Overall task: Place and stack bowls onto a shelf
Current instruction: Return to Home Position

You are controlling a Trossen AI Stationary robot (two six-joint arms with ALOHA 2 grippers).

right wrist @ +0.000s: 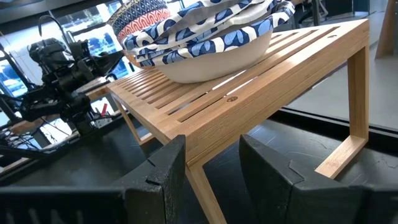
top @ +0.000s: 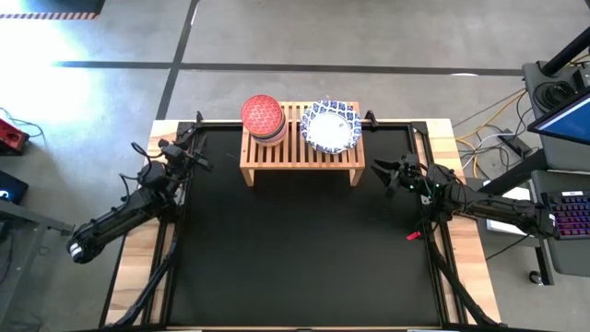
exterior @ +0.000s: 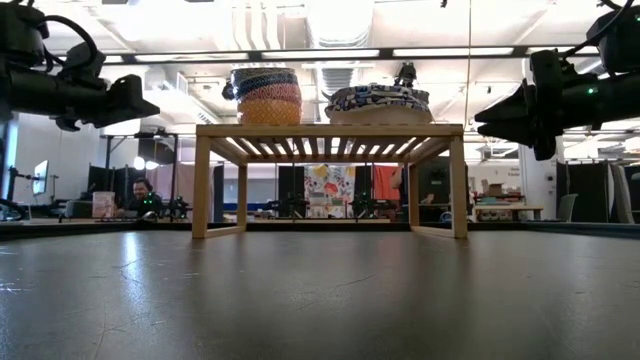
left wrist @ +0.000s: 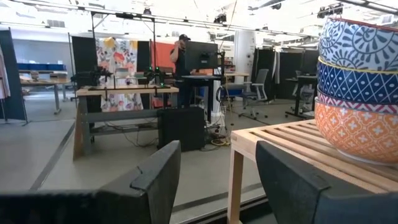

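small bowl stack and white bowl stack on shelf; left pincer and right pincer open, empty.

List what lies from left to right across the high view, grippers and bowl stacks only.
First the left gripper → stack of small bowls, red on top → stack of white bowls → right gripper.

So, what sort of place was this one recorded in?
Probably a robotics lab in an open hall: taped concrete floor, a workbench with equipment by dark partition screens, a person at a monitor. The left tool and right tool flank the shelf.
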